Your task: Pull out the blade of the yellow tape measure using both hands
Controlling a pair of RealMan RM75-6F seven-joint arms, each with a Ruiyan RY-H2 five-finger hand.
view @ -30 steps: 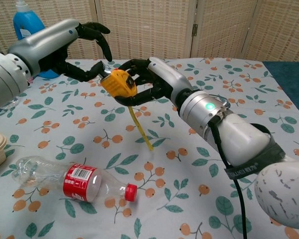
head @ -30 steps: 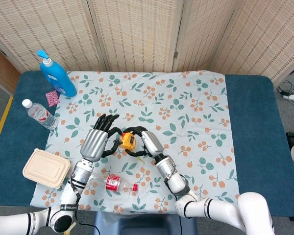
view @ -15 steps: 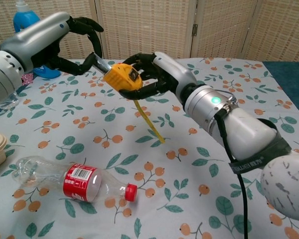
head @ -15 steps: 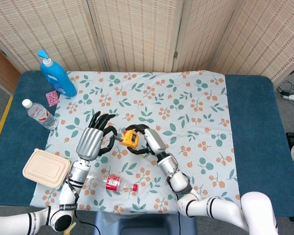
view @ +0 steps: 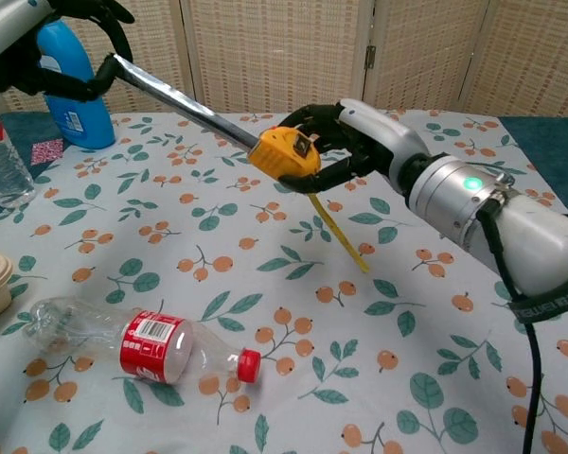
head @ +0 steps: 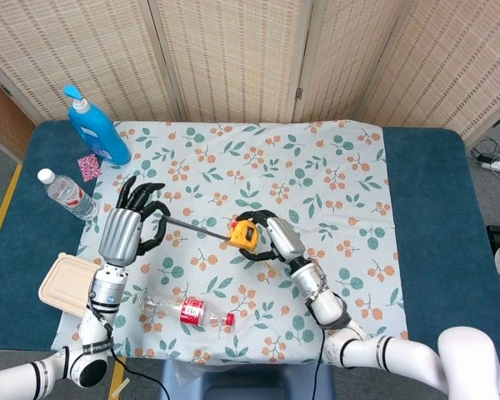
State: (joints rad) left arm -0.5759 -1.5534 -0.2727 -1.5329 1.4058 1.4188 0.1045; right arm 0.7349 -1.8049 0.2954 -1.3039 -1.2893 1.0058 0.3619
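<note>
My right hand (head: 275,236) (view: 346,142) grips the yellow tape measure (head: 246,234) (view: 286,155) above the middle of the flowered cloth. A silvery blade (head: 197,225) (view: 185,102) runs out of the case to the left. My left hand (head: 132,222) (view: 71,43) pinches the blade's far end between thumb and fingers, well apart from the case. A yellow strap (view: 339,230) hangs down from the tape measure toward the cloth.
An empty clear bottle with a red label (head: 187,312) (view: 142,346) lies near the front edge. A beige lunch box (head: 63,285) sits front left. A water bottle (head: 67,193) and a blue pump bottle (head: 97,130) (view: 64,85) stand at the back left.
My hands have moved apart: the left went left and back, the right went right with the case. The blade between them has grown from a short stub to a long strip.
</note>
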